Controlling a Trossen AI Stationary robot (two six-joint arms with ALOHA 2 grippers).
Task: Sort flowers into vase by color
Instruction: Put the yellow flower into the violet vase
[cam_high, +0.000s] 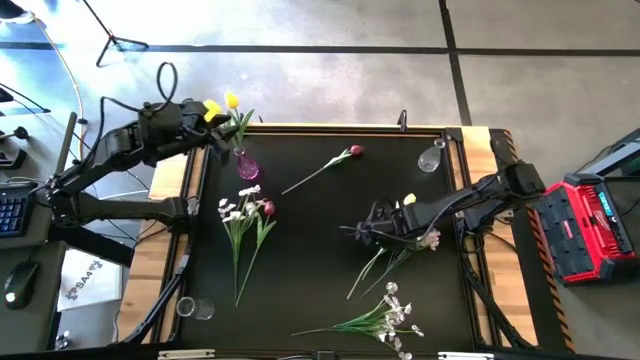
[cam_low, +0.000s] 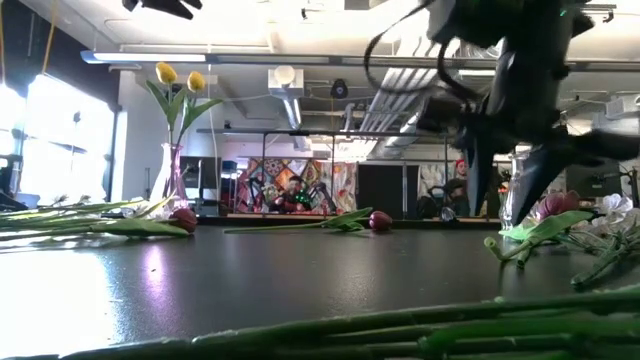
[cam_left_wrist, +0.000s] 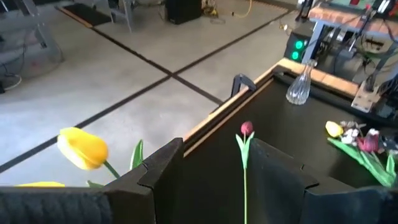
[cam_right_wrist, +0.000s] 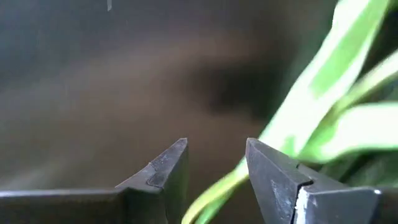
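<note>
I see two yellow tulips already in the pink vase; the remaining flowers lie on the worktop. My right gripper hangs spread over a stem; my left gripper, spread, waits by the vase.

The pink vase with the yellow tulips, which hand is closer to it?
Left. The left hand is right beside the pink vase; the right hand is across the table.
</note>
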